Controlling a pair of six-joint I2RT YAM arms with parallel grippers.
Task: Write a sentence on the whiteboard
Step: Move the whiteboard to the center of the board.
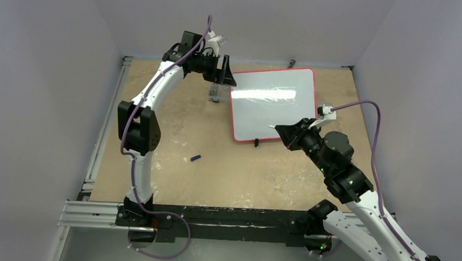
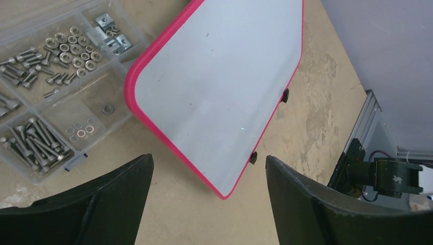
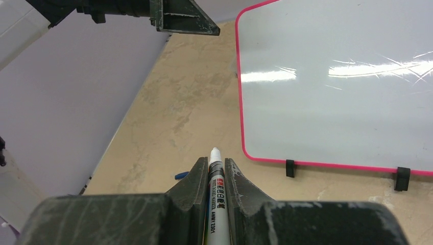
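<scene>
The whiteboard (image 1: 274, 106) lies flat on the table, glossy white with a thin red frame and black feet (image 3: 290, 168). It also shows in the left wrist view (image 2: 219, 87) and the right wrist view (image 3: 337, 102). No sentence shows on it; the surface is blank. My right gripper (image 1: 282, 133) hovers at the board's near edge, shut on a white marker (image 3: 215, 189) with its tip bare, right of the board's near-left corner. My left gripper (image 1: 224, 76) is open and empty above the board's far-left corner (image 2: 209, 163).
A clear parts box (image 2: 51, 92) of screws and washers sits by the board's far-left side (image 1: 215, 93). A small blue cap (image 1: 195, 158) lies on the wooden table left of the board (image 3: 181, 175). Grey walls enclose the table.
</scene>
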